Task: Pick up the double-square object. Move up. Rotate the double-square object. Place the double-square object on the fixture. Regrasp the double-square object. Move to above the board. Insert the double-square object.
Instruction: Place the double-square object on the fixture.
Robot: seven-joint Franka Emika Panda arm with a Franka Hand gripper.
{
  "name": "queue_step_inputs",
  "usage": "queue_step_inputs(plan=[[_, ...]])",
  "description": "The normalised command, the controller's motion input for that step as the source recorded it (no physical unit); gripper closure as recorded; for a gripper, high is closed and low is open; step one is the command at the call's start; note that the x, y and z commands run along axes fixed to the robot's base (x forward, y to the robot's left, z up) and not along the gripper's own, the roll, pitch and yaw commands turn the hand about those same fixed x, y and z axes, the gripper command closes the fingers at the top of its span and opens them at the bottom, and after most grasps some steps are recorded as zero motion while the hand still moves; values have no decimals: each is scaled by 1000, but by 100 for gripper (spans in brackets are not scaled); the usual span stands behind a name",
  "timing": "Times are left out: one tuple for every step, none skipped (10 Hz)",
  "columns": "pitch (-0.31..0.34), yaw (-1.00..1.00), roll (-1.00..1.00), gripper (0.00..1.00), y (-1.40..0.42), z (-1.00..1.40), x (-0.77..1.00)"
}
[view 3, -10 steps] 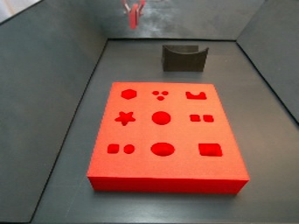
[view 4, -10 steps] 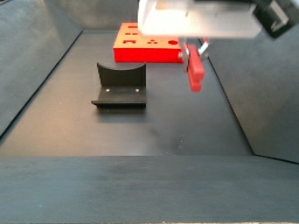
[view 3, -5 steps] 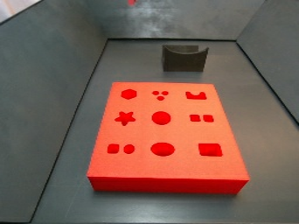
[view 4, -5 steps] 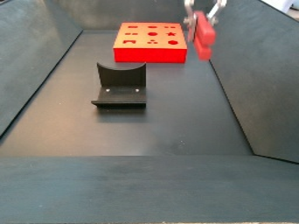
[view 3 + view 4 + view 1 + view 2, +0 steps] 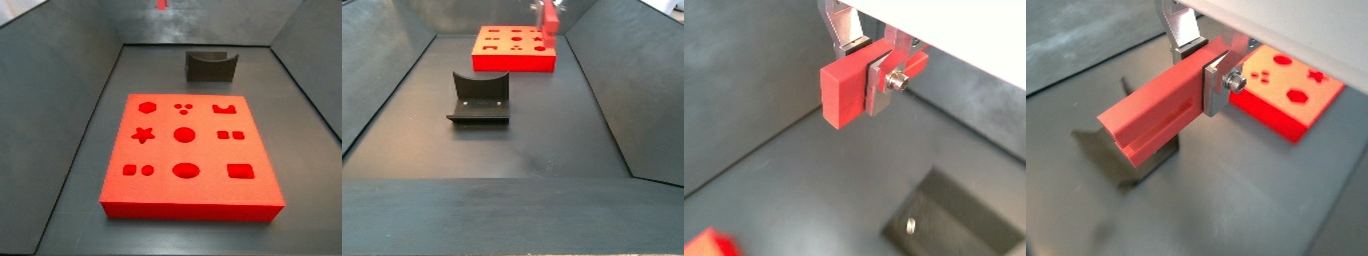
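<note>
The double-square object (image 5: 844, 88), a red flat oblong block, sits clamped between the silver fingers of my gripper (image 5: 871, 72), which is shut on it. In a wrist view the double-square object (image 5: 1157, 108) juts out sideways from the gripper (image 5: 1213, 75), high above the floor. In one side view only the block's lower end shows at the top edge (image 5: 163, 4) (image 5: 551, 18); in the other the fingers and more of the block show. The dark fixture (image 5: 210, 66) (image 5: 478, 98) stands on the floor apart from the red-orange board (image 5: 187, 196) (image 5: 513, 63), whose shaped cutouts face up.
Grey walls slope up around the dark floor on all sides. From the wrist, the fixture (image 5: 935, 215) and a corner of the board (image 5: 704, 245) lie far below; the board (image 5: 1287, 120) also shows past the fingers.
The gripper has risen with the block: it hung well inside one side view a second ago and now shows at that view's top edge.
</note>
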Motion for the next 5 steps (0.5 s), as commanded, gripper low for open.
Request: queue_step_inputs(plan=[[-12,54,-97,100,-723,-42,1000],[0,46,-76,100,-617,-43,1000],[15,33,-61,100,-472,-45,1000],[22,29,-53,100,-421,-43,1000],[37,29,-35,100,-322,-37,1000]])
